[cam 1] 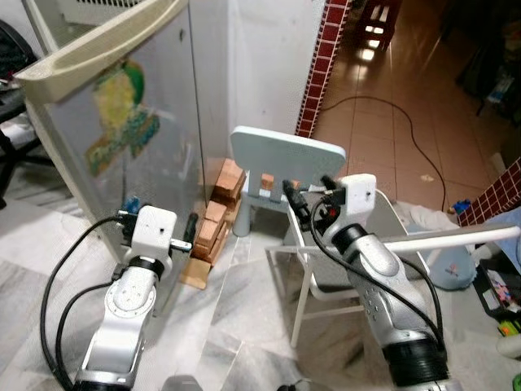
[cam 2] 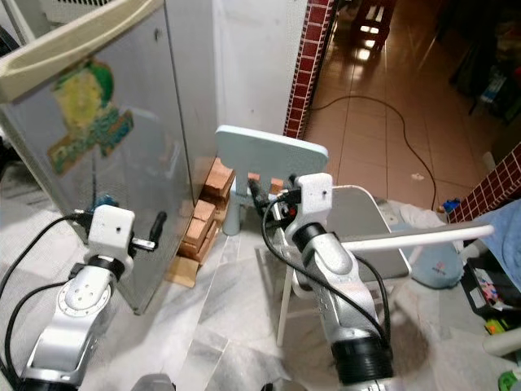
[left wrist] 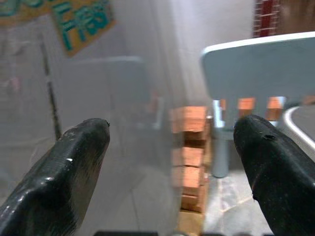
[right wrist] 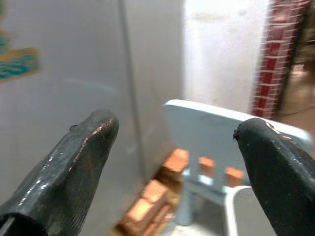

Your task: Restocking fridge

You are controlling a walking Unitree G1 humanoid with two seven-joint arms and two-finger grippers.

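Presently, findings by view.

Left eye view, fridge: the fridge (cam 1: 134, 122) stands open, its silver side bearing a yellow-and-green sticker (cam 1: 118, 114); it lies just ahead of the left gripper (cam 1: 192, 230). No goods to stock are in sight.
Left eye view, left gripper: raised toward the fridge's near corner, empty. I judge it is held there in readiness to work the door, though no handle can be made out.
Left eye view, right gripper: the right gripper (cam 1: 303, 192) is lifted beside the pale blue chair (cam 1: 285, 155), which sits just beyond its tips. It carries nothing.
Left eye view, brick stack: bricks (cam 1: 218, 213) are piled against the wall between fridge and chair, ahead of both grippers.
Left eye view, white frame: a white frame (cam 1: 309, 277) stands under the right arm.

Right eye view, floor: a black cable (cam 2: 407, 147) trails over the tiles well beyond the right gripper.

Left wrist view, fingers: the two black fingers (left wrist: 64, 182) stand wide apart with nothing between them; fridge side and bricks lie ahead.

Right wrist view, fingers: the fingers (right wrist: 74, 157) are likewise spread and empty; fridge panel and chair lie ahead.

Containers: the fridge is the only one, open, contents unseen.
Progress: judged at the outset, door already open.
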